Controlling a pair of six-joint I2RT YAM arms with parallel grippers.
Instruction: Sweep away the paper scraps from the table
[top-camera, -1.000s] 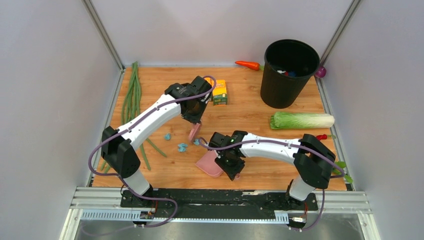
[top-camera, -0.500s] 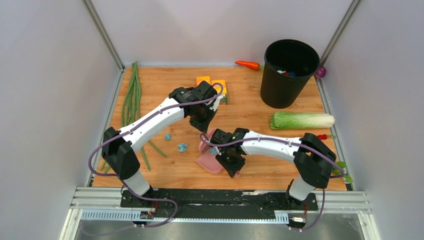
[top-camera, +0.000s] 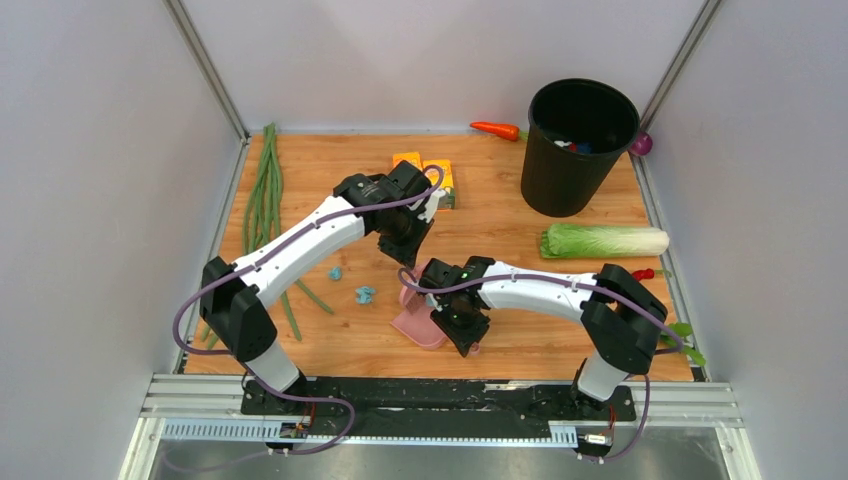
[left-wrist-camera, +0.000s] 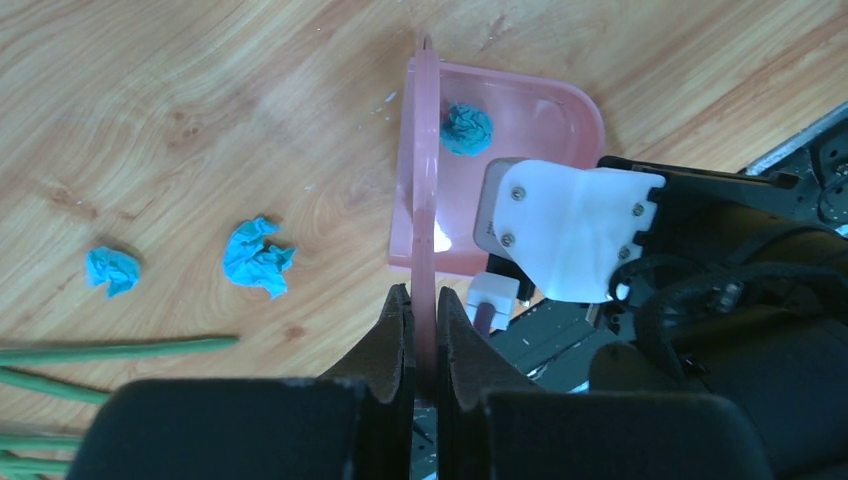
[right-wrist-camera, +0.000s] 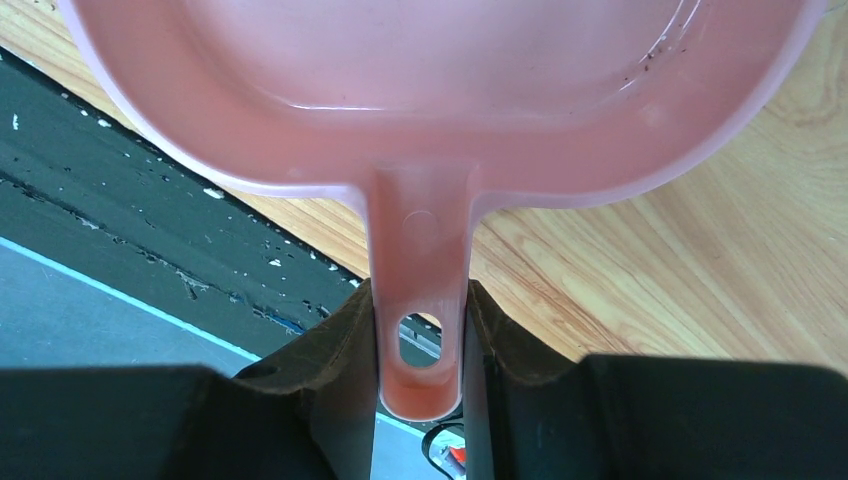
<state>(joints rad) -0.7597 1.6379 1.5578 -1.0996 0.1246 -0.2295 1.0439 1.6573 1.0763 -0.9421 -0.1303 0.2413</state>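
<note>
On the table (top-camera: 500, 215), my left gripper (top-camera: 408, 262) (left-wrist-camera: 422, 310) is shut on a thin pink scraper (left-wrist-camera: 425, 180), held edge-on at the mouth of the pink dustpan (top-camera: 415, 325) (left-wrist-camera: 530, 130). One teal paper scrap (left-wrist-camera: 467, 128) lies inside the pan. Two more paper scraps (top-camera: 336, 271) (top-camera: 365, 294) lie on the wood left of the pan, also seen in the left wrist view (left-wrist-camera: 111, 270) (left-wrist-camera: 258, 258). My right gripper (top-camera: 465, 335) (right-wrist-camera: 420, 340) is shut on the dustpan's handle (right-wrist-camera: 420, 290).
A black bin (top-camera: 580, 145) stands at the back right, with a cabbage (top-camera: 603, 240) in front of it and a carrot (top-camera: 496, 129) beside it. Yellow-orange boxes (top-camera: 438, 180) sit behind the left arm. Green beans (top-camera: 263, 195) run along the left edge.
My left gripper has carried the scraper right and toward the dustpan. The scrap that lay at the pan's mouth is now inside it. The right gripper stayed nearly still.
</note>
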